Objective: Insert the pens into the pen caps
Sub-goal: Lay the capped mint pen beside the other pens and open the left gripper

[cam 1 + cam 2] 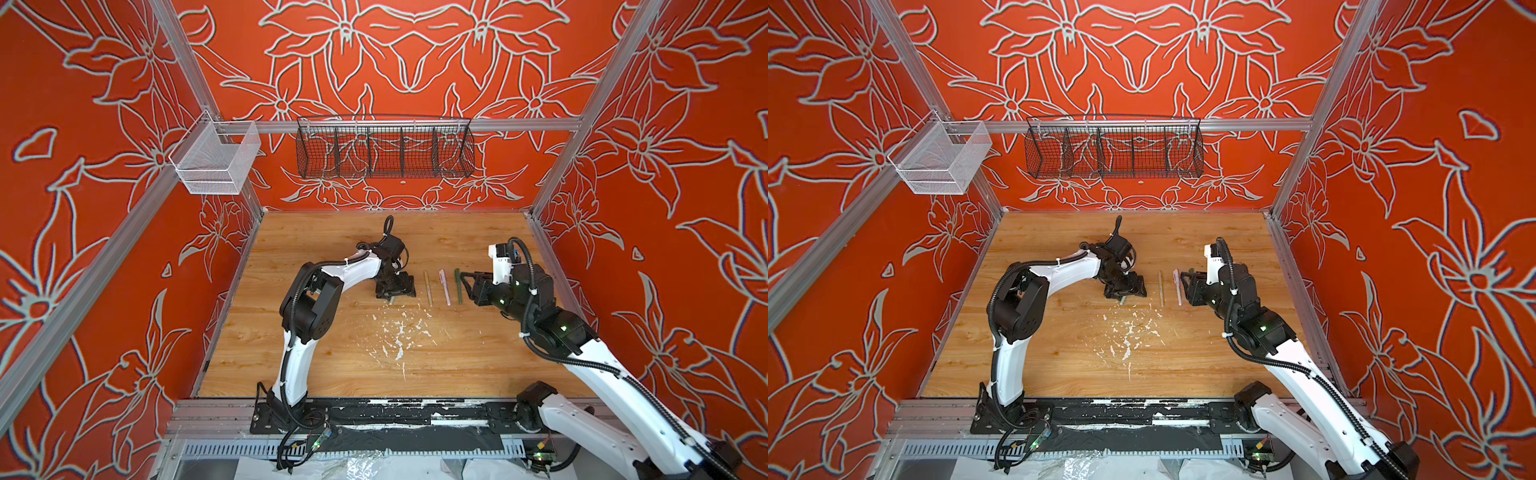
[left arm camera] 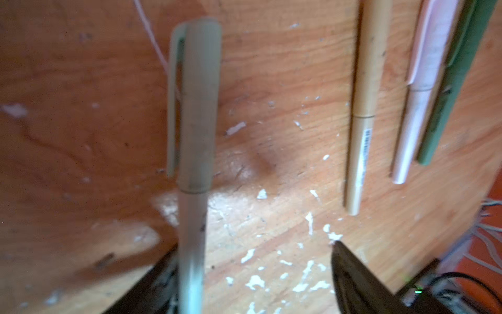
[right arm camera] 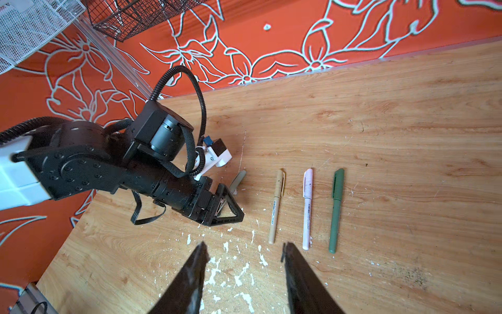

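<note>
In both top views the left gripper point(image 1: 395, 291) point(image 1: 1125, 289) sits low over the pale green pen point(image 1: 391, 301); the tan pen point(image 1: 427, 289), pink pen point(image 1: 444, 286) and dark green pen point(image 1: 458, 286) lie side by side before the right gripper point(image 1: 464, 286). Left wrist: jaws spread wide, the capped pale green pen point(image 2: 195, 136) close by one finger. Right wrist: the right gripper point(image 3: 244, 246) is partly spread and empty above the table point(image 3: 407, 136)
</note>
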`<act>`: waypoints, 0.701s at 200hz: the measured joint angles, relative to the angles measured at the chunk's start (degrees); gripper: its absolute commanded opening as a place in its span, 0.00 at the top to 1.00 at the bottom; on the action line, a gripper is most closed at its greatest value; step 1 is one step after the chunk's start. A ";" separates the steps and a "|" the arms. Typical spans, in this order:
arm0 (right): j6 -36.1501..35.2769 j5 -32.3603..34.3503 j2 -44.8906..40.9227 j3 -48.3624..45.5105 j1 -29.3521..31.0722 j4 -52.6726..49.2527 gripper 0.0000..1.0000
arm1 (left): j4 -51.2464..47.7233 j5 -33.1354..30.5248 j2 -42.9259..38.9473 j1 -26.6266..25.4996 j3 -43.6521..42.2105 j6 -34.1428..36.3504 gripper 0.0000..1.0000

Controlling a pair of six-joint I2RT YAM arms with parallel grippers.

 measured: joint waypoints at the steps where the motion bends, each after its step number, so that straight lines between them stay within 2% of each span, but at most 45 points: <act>1: 0.00 0.00 0.00 0.00 0.00 -0.02 0.51 | -0.09 -0.07 -0.04 0.00 -0.02 0.11 0.03; 52: -0.02 0.02 -0.81 0.22 -0.04 -0.50 0.51 | -1.79 -1.14 -2.49 0.04 -1.68 0.46 0.03; 85: -0.09 1.20 -1.60 0.31 -0.04 -1.73 0.50 | -2.64 -4.09 -7.32 0.04 -4.50 1.51 0.03; 97: -0.39 2.03 -2.01 0.31 -0.04 -2.51 0.38 | -3.04 -5.97 -11.04 0.04 -5.33 2.49 0.03; 98: -0.66 2.16 -2.08 0.31 -0.04 -2.64 0.34 | -3.04 -6.08 -11.26 0.04 -5.38 2.54 0.03; 99: -0.66 2.25 -2.12 0.31 -0.04 -2.73 0.27 | -3.06 -6.21 -11.76 0.04 -5.46 2.67 0.03; 100: -0.57 2.34 -2.14 0.31 -0.04 -2.82 0.15 | -3.08 -6.29 -12.07 0.04 -5.51 2.75 0.03; 101: -0.31 2.51 -2.21 0.31 -0.04 -2.97 0.09 | -3.10 -6.45 -12.41 0.04 -5.55 2.84 0.03; 103: -0.70 2.71 -2.27 0.31 -0.04 -3.17 0.04 | -3.15 -7.02 -13.29 0.02 -5.66 3.04 0.03; 140: -4.35 9.75 -2.67 0.37 -0.04 -6.91 0.03 | -0.50 -16.46 -33.05 -0.90 -8.41 6.88 0.03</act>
